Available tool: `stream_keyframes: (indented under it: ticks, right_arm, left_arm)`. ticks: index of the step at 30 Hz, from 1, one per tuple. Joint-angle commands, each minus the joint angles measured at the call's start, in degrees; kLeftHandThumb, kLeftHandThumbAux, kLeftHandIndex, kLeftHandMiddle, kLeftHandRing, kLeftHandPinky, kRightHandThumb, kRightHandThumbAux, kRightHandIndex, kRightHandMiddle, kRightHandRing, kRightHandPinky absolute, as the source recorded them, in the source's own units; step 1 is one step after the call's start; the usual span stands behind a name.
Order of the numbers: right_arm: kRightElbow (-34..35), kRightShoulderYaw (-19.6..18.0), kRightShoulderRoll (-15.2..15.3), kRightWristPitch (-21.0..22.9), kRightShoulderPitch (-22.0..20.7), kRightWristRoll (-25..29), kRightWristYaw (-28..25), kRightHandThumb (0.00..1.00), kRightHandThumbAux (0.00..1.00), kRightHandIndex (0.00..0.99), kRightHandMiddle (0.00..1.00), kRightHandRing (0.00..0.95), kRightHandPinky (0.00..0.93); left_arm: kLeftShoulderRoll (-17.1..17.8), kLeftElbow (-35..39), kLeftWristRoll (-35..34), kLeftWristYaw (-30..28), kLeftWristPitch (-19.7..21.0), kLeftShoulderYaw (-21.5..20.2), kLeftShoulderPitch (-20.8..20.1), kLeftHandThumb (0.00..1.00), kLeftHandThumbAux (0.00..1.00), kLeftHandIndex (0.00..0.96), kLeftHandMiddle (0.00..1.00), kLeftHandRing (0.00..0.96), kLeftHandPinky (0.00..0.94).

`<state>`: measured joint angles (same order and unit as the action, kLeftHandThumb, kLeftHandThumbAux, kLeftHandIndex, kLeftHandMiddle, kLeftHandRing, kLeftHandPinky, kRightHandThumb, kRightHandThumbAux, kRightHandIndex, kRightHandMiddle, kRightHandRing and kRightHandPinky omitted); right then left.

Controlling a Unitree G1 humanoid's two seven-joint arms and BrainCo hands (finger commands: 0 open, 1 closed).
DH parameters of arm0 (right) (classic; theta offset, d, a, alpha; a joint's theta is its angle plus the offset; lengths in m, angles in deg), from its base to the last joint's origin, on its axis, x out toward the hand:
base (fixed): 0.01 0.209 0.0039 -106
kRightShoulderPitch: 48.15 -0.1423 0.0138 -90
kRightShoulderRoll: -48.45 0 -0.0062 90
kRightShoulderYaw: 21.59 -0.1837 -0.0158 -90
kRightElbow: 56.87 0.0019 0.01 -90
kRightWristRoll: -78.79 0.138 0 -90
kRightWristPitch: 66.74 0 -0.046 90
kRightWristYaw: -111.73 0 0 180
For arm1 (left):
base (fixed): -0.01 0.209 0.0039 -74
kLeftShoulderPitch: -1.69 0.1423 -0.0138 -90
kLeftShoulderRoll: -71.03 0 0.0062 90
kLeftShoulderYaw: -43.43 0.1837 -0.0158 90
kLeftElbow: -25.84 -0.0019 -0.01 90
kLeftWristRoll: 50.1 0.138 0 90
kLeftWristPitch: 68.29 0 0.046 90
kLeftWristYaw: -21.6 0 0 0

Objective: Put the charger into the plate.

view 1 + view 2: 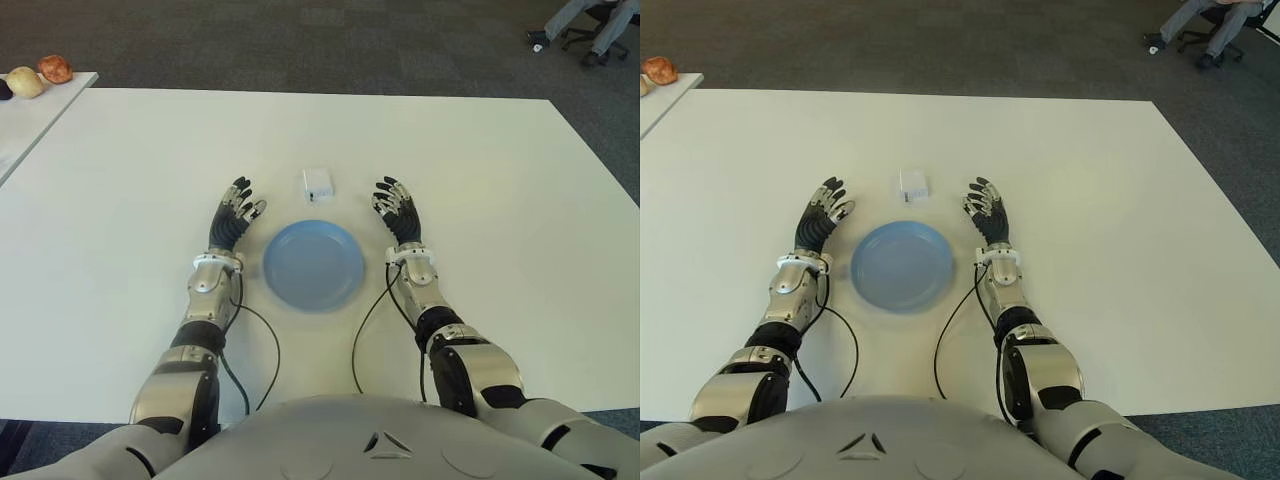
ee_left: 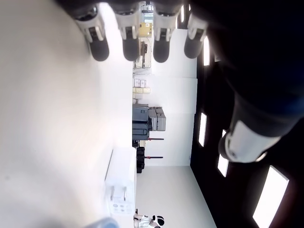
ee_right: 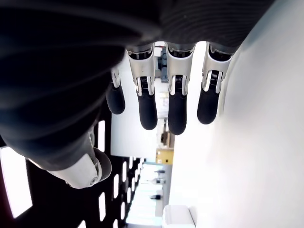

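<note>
Nearest to us: our torso shell at the near edge of the white table (image 1: 520, 200), both forearms reaching forward over it, cables trailing back from each wrist.

Blue plate (image 1: 313, 264) sits between the two wrists, roughly centred across the table and closer to its near edge than its far one. Nothing in it.

Our left hand (image 1: 233, 215) shows just left of the plate, our right hand (image 1: 399, 210) just right of it. Both have fingers extended and relaxed, holding nothing; the wrist views confirm that, with four straight fingers (image 2: 99, 48) on the left and four straight fingers (image 3: 147, 114) on the right, thumbs off to the side. We can't tell whether the left hand touches the tabletop; the right is held above it.

White charger (image 1: 318, 183) lies on the table just beyond the plate's far rim, between the two sets of fingertips, apart from both hands and from the plate. Left wrist view shows it (image 2: 120, 183) with its two prongs visible.

Far left corner: a second white table (image 1: 30, 115) with two round fruit-like items (image 1: 40, 75) near its edge. Far right, on the dark carpet (image 1: 300, 45), a person's legs (image 1: 585, 20) by an office chair (image 1: 598, 30).
</note>
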<state>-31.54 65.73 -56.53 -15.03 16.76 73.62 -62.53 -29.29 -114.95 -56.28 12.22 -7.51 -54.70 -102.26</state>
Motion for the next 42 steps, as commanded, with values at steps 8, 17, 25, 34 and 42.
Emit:
stream_keyframes:
  ticks: [8, 17, 25, 34, 42]
  right_arm:
    - [-2.06, -0.08, -0.06, 3.67, 2.22, 0.19, -0.44, 0.275, 0.649, 0.136, 0.194, 0.207, 0.242]
    - [3.67, -0.33, 1.55, 5.94, 0.8, 0.44, -0.57, 0.334, 0.656, 0.12, 0.176, 0.182, 0.214]
    - [13.04, -0.07, 3.92, 11.19, -1.48, 0.06, -1.68, 0.34, 0.652, 0.103, 0.152, 0.161, 0.201]
    - [21.53, 0.82, 4.93, 17.77, -4.39, -2.1, 0.89, 0.311, 0.659, 0.092, 0.135, 0.149, 0.196]
    - [20.99, 3.27, 6.41, 19.33, -13.69, -6.66, 3.77, 0.254, 0.686, 0.077, 0.129, 0.139, 0.177]
  left_arm:
    - [-1.13, -6.82, 0.68, 1.12, 2.14, -0.02, 1.16, 0.013, 0.647, 0.043, 0.087, 0.081, 0.095]
    - [-1.52, -8.9, 0.48, 1.23, 2.13, -0.25, 0.11, 0.026, 0.654, 0.046, 0.09, 0.084, 0.109]
    - [-1.68, -12.0, 0.71, 1.62, 2.06, -0.29, -1.26, 0.025, 0.644, 0.049, 0.09, 0.087, 0.11]
    - [-1.8, -12.72, 0.93, 2.07, 1.09, -0.17, -1.68, 0.03, 0.637, 0.05, 0.091, 0.086, 0.11]
    - [-2.28, -13.07, 0.86, 1.96, 1.04, -0.01, -1.78, 0.033, 0.643, 0.043, 0.088, 0.083, 0.102]
